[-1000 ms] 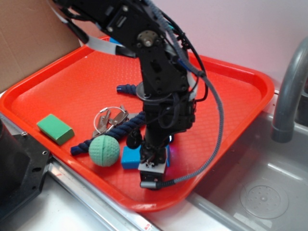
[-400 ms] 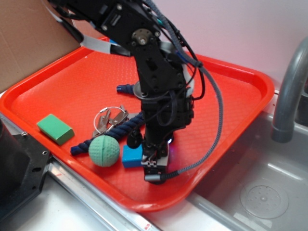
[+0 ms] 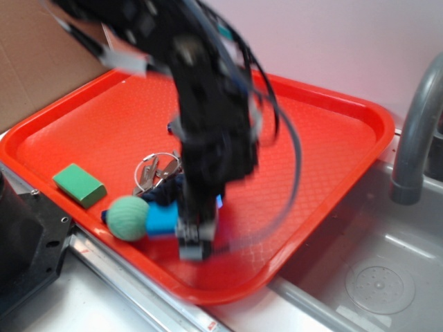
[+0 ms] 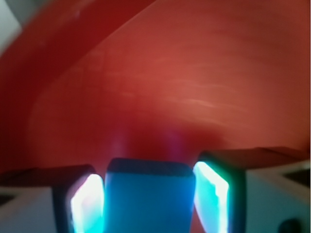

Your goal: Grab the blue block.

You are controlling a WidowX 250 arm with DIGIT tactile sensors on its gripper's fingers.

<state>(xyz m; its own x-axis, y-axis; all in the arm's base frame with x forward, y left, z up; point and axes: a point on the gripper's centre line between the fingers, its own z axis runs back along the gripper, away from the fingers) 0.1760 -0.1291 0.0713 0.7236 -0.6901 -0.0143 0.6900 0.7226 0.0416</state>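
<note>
The end effector [image 4: 149, 194] is straddling the blue block [image 4: 150, 196], with one lit finger pad [image 4: 87, 204] on each side of it. From the wrist view the pads are sitting right against the block's two side faces, but how firmly they are pressing on it I cannot tell. The jaws are standing only partly open, about as wide as the block.

To finish this step well, the end effector should probably be closing squarely on those flat sides, keeping the block centred between the pads and staying low over the red tray [image 3: 325, 131] until the grip is firm. A fast sideways move looks risky while the hold is uncertain, and the exterior view is smeared with motion.

The blue block [image 3: 160, 220] is showing as a bright blue brick with smooth, matte faces and a darker top edge. It is held between the pads near the tray's front rim, touching or just beside the green ball [image 3: 127, 217]. A green block [image 3: 79, 185] is lying well apart.
</note>
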